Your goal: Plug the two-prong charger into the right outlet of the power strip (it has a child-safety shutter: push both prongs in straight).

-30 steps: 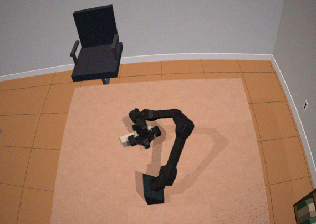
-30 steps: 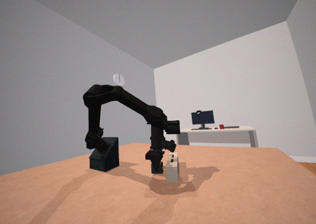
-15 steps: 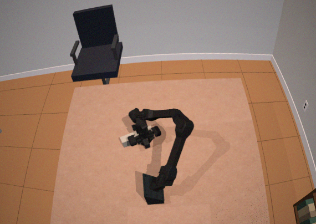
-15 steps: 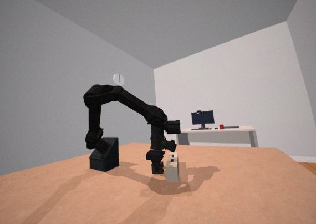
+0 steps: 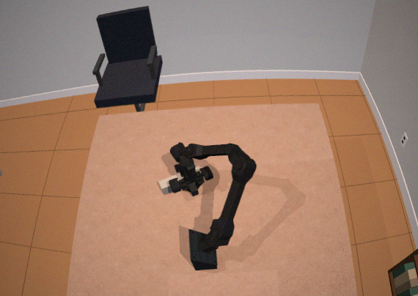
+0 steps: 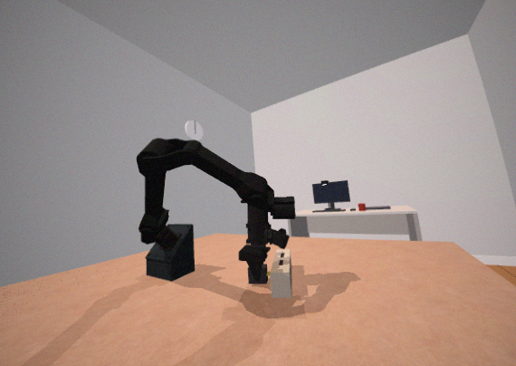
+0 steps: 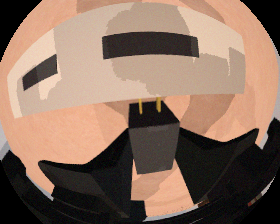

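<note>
The charger [image 7: 153, 147] [image 6: 261, 277] is a small dark block with two thin gold prongs [image 7: 150, 105] [image 6: 268, 274]. My gripper [image 7: 148, 129] [image 6: 257, 268] [image 5: 192, 187] is shut on it, one finger on each side. The power strip [image 7: 81, 50] [image 6: 281, 284] [image 5: 163, 186] is a long beige block, and the charger is close beside it, low over the table. The prongs point at the strip's long near side, their tips at its edge in the wrist view. A short length of prong shows outside. Whether the tips touch or enter is unclear, and the outlet openings on that side are hidden.
Dark slots [image 7: 150, 45] [image 7: 40, 72] show on the strip's top. The arm's dark base [image 5: 203, 253] [image 6: 174, 259] stands on the tan table [image 5: 121, 239] [image 6: 407, 295]. A chair [image 5: 128, 78] is beyond the table, and a desk with a monitor [image 6: 331, 192] is in the background.
</note>
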